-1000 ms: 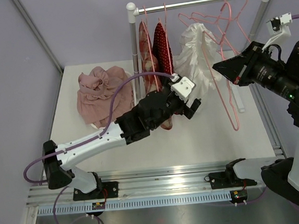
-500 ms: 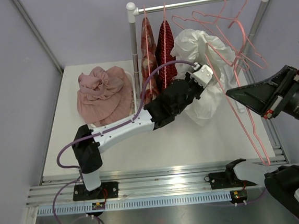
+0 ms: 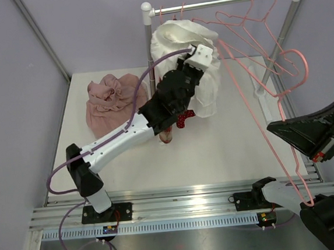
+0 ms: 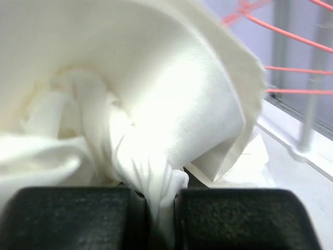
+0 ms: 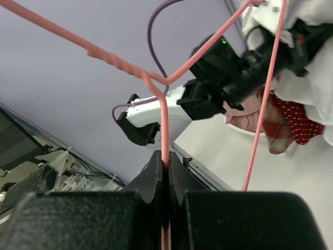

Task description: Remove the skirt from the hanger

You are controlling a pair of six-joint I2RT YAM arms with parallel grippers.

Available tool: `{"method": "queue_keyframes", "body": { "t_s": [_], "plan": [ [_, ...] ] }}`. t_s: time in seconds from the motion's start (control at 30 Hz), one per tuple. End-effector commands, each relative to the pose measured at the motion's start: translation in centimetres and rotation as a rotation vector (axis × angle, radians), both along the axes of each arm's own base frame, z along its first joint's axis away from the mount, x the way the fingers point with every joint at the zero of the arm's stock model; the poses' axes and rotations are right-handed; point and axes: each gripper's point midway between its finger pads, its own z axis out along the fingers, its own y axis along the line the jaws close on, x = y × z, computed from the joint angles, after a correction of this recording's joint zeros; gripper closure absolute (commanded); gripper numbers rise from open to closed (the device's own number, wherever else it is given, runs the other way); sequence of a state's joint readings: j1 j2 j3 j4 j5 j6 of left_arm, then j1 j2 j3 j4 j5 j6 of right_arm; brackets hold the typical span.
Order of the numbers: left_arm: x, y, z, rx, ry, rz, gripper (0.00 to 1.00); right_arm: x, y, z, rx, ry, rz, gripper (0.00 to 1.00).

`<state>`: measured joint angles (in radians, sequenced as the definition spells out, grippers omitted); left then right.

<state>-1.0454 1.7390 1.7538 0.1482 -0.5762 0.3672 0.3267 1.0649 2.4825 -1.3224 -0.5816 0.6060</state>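
The white skirt [image 3: 177, 37] is bunched up in front of the rack post. My left gripper [image 3: 199, 56] is shut on a fold of it. In the left wrist view the skirt [image 4: 171, 94] is pinched between the black jaws of the left gripper [image 4: 161, 219]. My right gripper [image 3: 271, 129] is at the right, shut on the pink wire hanger [image 3: 254, 114]. The right wrist view shows the hanger [image 5: 164, 114] clamped in the right gripper [image 5: 165, 161]. The hanger's far end reaches up to the skirt [image 5: 318, 88]. I cannot tell whether it is still inside the fabric.
A pink garment [image 3: 115, 103] lies heaped on the table's left. Red patterned garments [image 3: 181, 121] hang behind my left arm. The rack rail [image 3: 226, 1] carries more pink hangers [image 3: 251, 12]. Its sloping right leg [image 3: 276, 39] stands near the held hanger.
My left gripper closed on the skirt and carried it up and left toward the rack post. My right gripper drew the hanger down and right, toward the near edge.
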Motion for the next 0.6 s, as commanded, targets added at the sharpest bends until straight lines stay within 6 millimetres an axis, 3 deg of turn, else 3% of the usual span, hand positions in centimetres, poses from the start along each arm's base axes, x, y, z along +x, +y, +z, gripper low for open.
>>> {"method": "queue_keyframes", "body": {
  "t_s": [0.0, 0.1, 0.13, 0.27, 0.4, 0.47, 0.5, 0.57],
  "plan": [
    [-2.6, 9.3, 11.9, -0.232, -0.157, 0.137, 1.0, -1.6, -1.9, -0.7, -0.022, -0.045, -0.084, 1.0],
    [-5.0, 12.7, 15.7, -0.323, -0.199, 0.126, 1.0, -0.4, -2.2, -2.1, -0.049, -0.008, -0.127, 1.0],
    [-6.4, 14.8, 18.3, -0.385, -0.226, 0.113, 1.0, -0.6, -2.4, -2.3, -0.049, -0.014, -0.136, 1.0],
    [-7.6, 19.4, 20.9, -0.375, -0.272, 0.22, 1.0, 1.1, -2.0, -3.0, -0.072, -0.001, -0.143, 1.0],
    [-6.3, 24.6, 21.9, -0.362, -0.286, 0.374, 1.0, 2.6, -1.5, -3.6, -0.089, 0.006, -0.144, 1.0],
    [-5.7, 26.2, 21.9, -0.359, -0.286, 0.413, 1.0, 3.5, -1.2, -4.0, -0.097, 0.015, -0.142, 1.0],
    [-5.0, 28.1, 22.0, -0.355, -0.296, 0.468, 1.0, 3.8, -1.1, -4.1, -0.1, 0.018, -0.141, 1.0],
    [-3.3, 28.6, 21.2, -0.34, -0.261, 0.464, 1.0, 4.6, -0.9, -4.4, -0.113, 0.023, -0.145, 1.0]
  ]
}}
